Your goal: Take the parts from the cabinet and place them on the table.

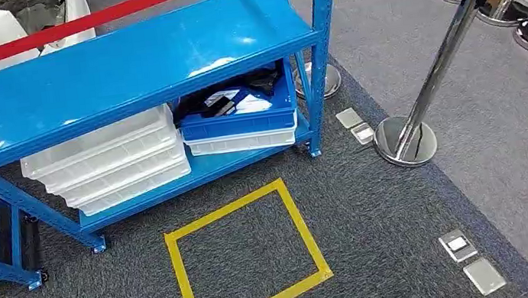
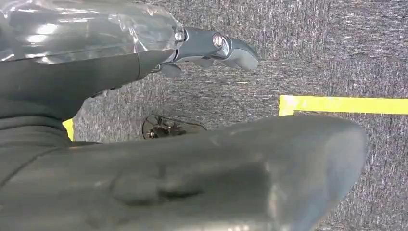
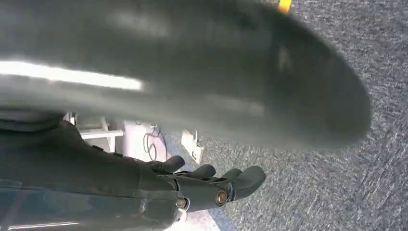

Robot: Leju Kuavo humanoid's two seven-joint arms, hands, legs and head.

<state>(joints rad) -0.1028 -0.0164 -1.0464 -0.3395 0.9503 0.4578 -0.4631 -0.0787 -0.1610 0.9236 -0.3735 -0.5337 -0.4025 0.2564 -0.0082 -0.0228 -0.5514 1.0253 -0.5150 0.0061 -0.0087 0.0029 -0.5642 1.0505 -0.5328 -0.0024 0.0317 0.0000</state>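
Left hand (image 2: 211, 48) and right hand (image 3: 211, 185): in the wrist views we found both hanging over the grey carpet (image 2: 337, 43), fingers loosely extended and apart, with nothing held in either. Outward from the hands, the head view showed a yellow square (image 1: 248, 259) taped on the carpet directly before the blue rack (image 1: 134, 66), which we took to be the cabinet of the task. On its lower shelf stood a blue bin (image 1: 241, 117) resting on a clear tray, and in it lay dark parts (image 1: 227, 100), too small for us to identify singly; a stack of clear trays (image 1: 109, 165) stood just beside it. A chrome post (image 1: 430, 88) with red rope stood off to the right. We judged the step to be the approach: nothing had yet been taken. The next move, in our judgement, called for standing within the square, bending low, and reaching under the upper shelf into the bin. We saw no counter.
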